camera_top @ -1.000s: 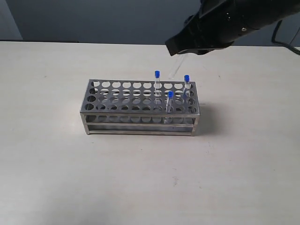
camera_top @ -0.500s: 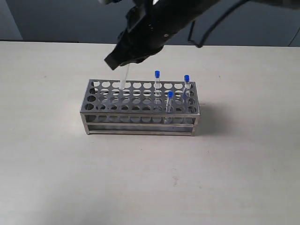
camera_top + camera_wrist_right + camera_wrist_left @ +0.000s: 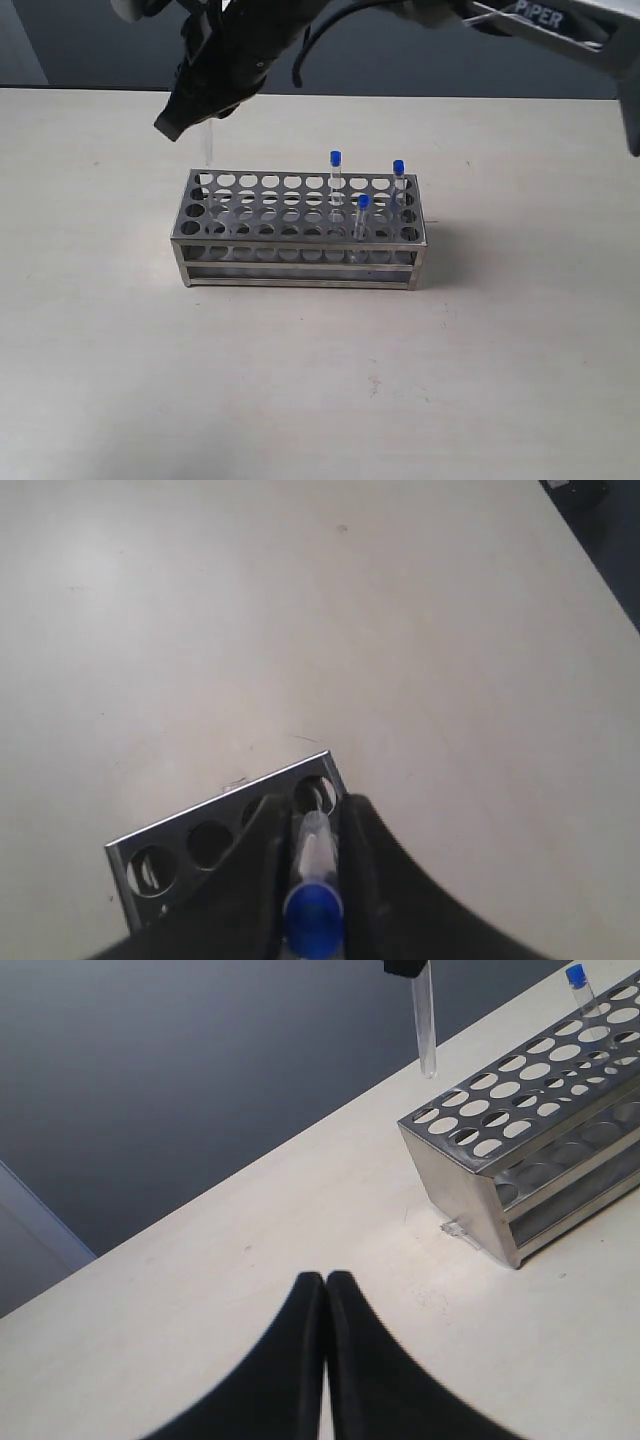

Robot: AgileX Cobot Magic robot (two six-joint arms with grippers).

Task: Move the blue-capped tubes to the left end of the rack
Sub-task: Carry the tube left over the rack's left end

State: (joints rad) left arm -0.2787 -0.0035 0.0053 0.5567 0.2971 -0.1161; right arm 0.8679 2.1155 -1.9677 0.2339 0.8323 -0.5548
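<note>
The steel rack (image 3: 300,268) stands mid-table with three blue-capped tubes upright near its right end: one at the back (image 3: 336,176), one at the far right (image 3: 398,181), one in front (image 3: 362,216). My right gripper (image 3: 186,117) reaches across to the left and is shut on a fourth blue-capped tube (image 3: 208,148), hanging just above the rack's left end. In the right wrist view the gripper (image 3: 314,806) pinches this tube (image 3: 315,846), blue cap up, over the rack's corner hole (image 3: 318,794). My left gripper (image 3: 325,1278) is shut and empty, held level well above the table, off to the side of the rack (image 3: 470,1200).
The pale table (image 3: 120,350) stretches all around the rack. A dark wall (image 3: 90,40) runs behind the table's far edge. The left wrist view catches the carried tube (image 3: 425,1020) hanging above the rack's end, and one racked tube (image 3: 579,988) farther along.
My right arm has swept leftward with the tube, from above the rack's right end, over its middle, to above its left end. The three racked tubes have not moved.
</note>
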